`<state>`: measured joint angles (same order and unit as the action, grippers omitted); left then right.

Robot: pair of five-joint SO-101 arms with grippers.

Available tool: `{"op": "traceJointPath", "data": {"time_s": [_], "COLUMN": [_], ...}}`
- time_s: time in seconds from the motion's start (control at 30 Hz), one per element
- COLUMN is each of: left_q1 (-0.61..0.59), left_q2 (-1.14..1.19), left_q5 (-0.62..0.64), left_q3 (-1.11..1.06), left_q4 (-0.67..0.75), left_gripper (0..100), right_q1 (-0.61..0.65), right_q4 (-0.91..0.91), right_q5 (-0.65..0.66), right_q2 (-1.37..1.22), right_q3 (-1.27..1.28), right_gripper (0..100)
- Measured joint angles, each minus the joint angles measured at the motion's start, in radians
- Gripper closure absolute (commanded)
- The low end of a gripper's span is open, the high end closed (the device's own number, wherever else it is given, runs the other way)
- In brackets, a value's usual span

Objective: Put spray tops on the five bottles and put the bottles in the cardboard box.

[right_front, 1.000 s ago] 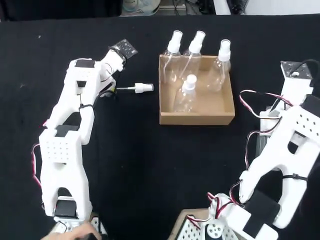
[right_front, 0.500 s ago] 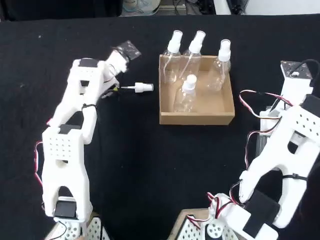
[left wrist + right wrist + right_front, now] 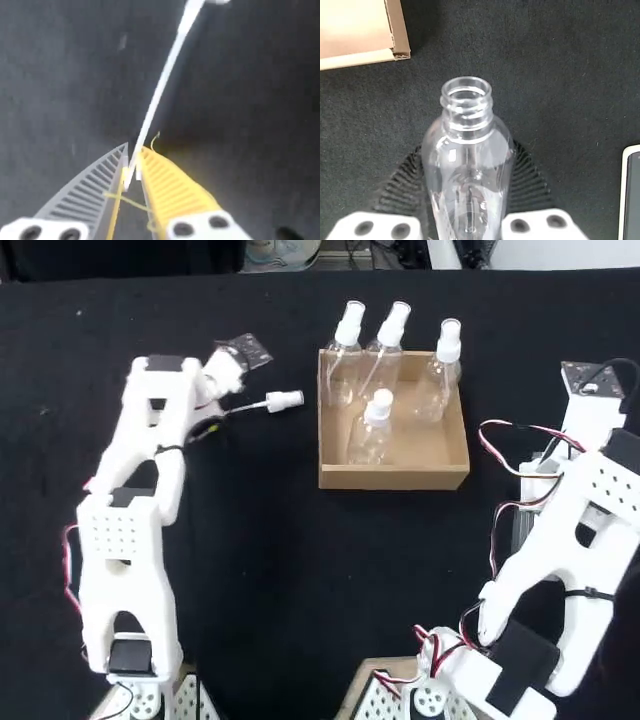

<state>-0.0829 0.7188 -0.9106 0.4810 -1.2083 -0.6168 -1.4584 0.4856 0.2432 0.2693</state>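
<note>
We are looking at a job that is nearly finished: four capped bottles (image 3: pixel 345 360) are sitting inside the cardboard box (image 3: pixel 395 478), three along the far wall and one nearer the front, every one wearing its sprayer. That is leaving just one pair to marry up.

The left gripper (image 3: pixel 131 160) is pinching the last spray top (image 3: pixel 285 400) by the very end of its thin dip tube (image 3: pixel 160 90), with the jaws nearly touching around it, so the white head is sticking out towards the box, just beside its near wall. The right gripper (image 3: pixel 470 170) is clamping the fifth bottle (image 3: pixel 467 130) around its body, and the threaded neck is open and bare (no sprayer on this one yet). A corner of the box is showing near it.

So we are judging what is left: threading that tube into the neck, seating the head, then dropping the bottle into the free front corner of the box.

Around us, the black cloth (image 3: pixel 280 570) is covering the table, and a flat white-edged device (image 3: pixel 631 190) is lying just beside the bottle. The box itself is standing between the two arms, so top and bottle are well apart, and a long, floppy-looking tube held by its tip is looking tricky to aim.
</note>
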Motion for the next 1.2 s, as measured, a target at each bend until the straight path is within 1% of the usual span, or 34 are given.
{"op": "traceJointPath", "data": {"time_s": [0.13,0.23,0.3,0.4,0.5,0.6,0.7,0.9,1.13,1.2], "left_q1": [-0.054,-0.072,-0.077,-0.078,-0.078,-0.078,-0.074,-0.023,0.014,0.021], "left_q2": [-0.028,-0.038,-0.041,-0.041,-0.041,-0.041,-0.041,-0.041,-0.041,-0.041], "left_q5": [-0.075,-0.094,-0.097,-0.1,-0.1,-0.097,-0.048,0.052,0.18,0.203], "left_q3": [0.0,0.0,0.0,0.017,0.068,0.109,0.126,0.107,-0.011,-0.021], "left_q4": [-0.106,-0.127,-0.133,-0.13,-0.13,-0.13,-0.115,0.023,0.33,0.367], "left_gripper": [97,96,93,83,76,76,75,75,75,75], "right_q1": [0.0,0.0,0.0,0.0,0.0,0.0,0.0,0.0,0.0,0.0], "right_q4": [0.0,0.011,0.011,0.011,0.011,0.011,0.011,0.011,0.011,0.011], "right_q5": [0.0,0.0,0.0,0.0,0.0,0.0,0.0,0.0,0.0,0.0], "right_q2": [0.0,0.0,0.0,0.0,0.0,0.0,0.0,0.0,0.0,0.0], "right_q3": [0.0,0.0,0.0,0.0,0.0,0.0,0.0,0.0,0.0,0.0], "right_gripper": [98.7,98.7,98.7,98.7,98.7,98.7,98.7,98.7,98.7,98.7]}}
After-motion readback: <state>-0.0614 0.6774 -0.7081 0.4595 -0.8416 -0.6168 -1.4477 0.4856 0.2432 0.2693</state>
